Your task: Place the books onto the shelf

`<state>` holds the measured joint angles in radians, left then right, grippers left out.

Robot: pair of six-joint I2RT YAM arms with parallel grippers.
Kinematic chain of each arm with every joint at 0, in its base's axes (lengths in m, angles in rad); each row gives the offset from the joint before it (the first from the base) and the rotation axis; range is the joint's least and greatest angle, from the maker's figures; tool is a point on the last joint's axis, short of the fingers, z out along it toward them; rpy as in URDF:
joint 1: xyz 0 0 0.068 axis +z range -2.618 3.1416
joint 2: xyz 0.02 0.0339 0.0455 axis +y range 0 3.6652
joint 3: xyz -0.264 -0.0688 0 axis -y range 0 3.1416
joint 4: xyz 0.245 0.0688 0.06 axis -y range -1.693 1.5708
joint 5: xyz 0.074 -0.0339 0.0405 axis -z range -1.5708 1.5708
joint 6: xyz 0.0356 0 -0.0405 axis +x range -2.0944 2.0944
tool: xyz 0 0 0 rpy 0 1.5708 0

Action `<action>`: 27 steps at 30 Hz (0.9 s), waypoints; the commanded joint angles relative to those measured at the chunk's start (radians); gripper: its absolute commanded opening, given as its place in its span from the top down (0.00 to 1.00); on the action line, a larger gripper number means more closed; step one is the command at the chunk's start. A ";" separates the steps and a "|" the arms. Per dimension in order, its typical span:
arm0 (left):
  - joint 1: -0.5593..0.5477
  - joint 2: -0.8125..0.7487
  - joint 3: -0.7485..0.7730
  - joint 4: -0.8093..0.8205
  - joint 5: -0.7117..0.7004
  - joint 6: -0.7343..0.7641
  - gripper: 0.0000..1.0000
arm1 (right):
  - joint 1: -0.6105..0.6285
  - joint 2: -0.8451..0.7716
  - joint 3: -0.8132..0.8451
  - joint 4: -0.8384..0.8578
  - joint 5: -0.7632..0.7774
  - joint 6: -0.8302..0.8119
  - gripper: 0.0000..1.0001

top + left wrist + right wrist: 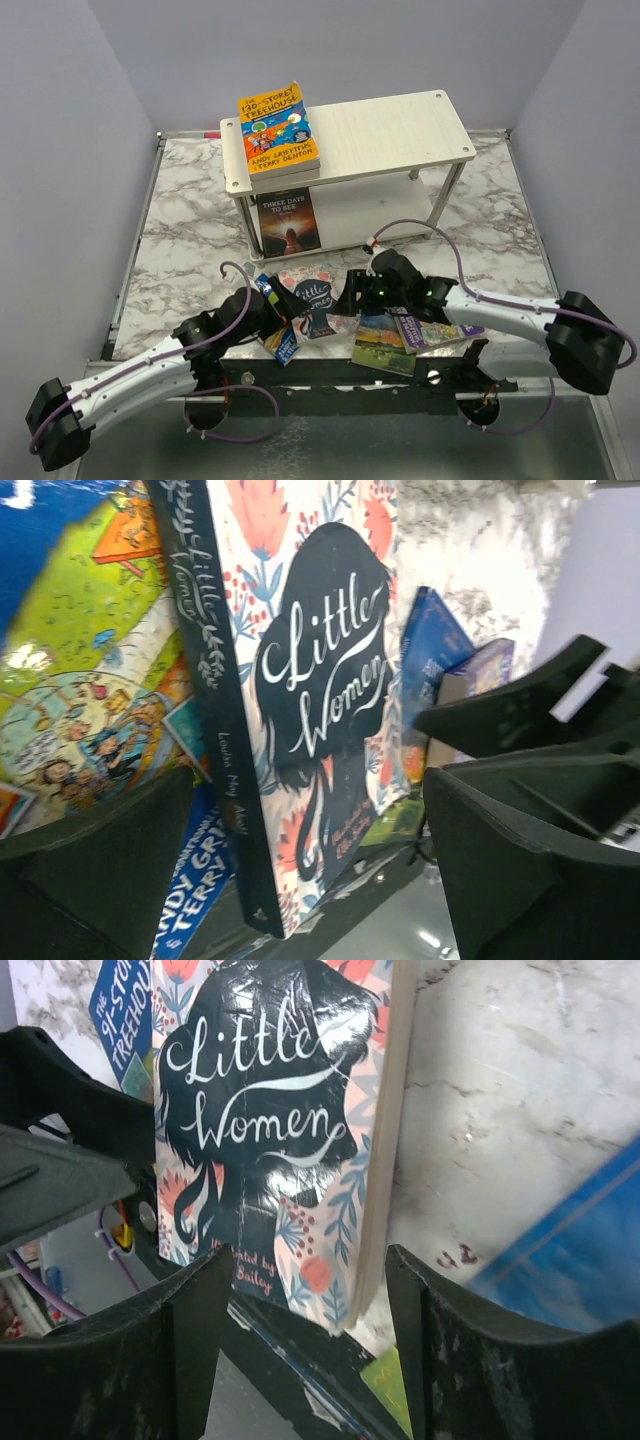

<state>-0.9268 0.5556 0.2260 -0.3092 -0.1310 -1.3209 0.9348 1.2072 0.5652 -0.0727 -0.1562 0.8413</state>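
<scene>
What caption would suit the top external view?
Left gripper and right gripper, both open, flank Little Women near the table edge; an orange Treehouse book lies on the shelf.

Orange Treehouse book point(279, 125); pale wood-grain shelf point(390, 130); floral Little Women cover point(320, 680); grey-veined marble table point(190, 240).

The top external camera looks down from high behind the near edge over the marbled table point(180, 250) and shelf point(400, 130), while the two wrist cameras sit very close — facing in from opposite sides onto the same "Little Women" book point(320, 680), also visible from above.
</scene>
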 commanded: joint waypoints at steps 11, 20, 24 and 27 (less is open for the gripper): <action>0.002 0.008 -0.152 0.065 0.092 -0.109 0.01 | 0.004 0.255 -0.058 0.368 -0.173 0.094 0.64; 0.001 -0.062 -0.213 0.139 0.111 -0.151 0.33 | 0.004 0.326 -0.095 0.480 -0.225 0.131 0.80; 0.001 -0.068 -0.214 0.140 0.110 -0.145 0.64 | 0.004 0.320 -0.099 0.473 -0.214 0.131 0.81; 0.002 -0.062 -0.209 0.141 0.107 -0.145 0.86 | 0.004 0.303 -0.097 0.451 -0.201 0.124 0.81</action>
<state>-0.9241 0.4850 0.0414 -0.0986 -0.0509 -1.4593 0.9237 1.5089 0.4801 0.3584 -0.3439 0.9623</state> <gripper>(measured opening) 0.305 0.191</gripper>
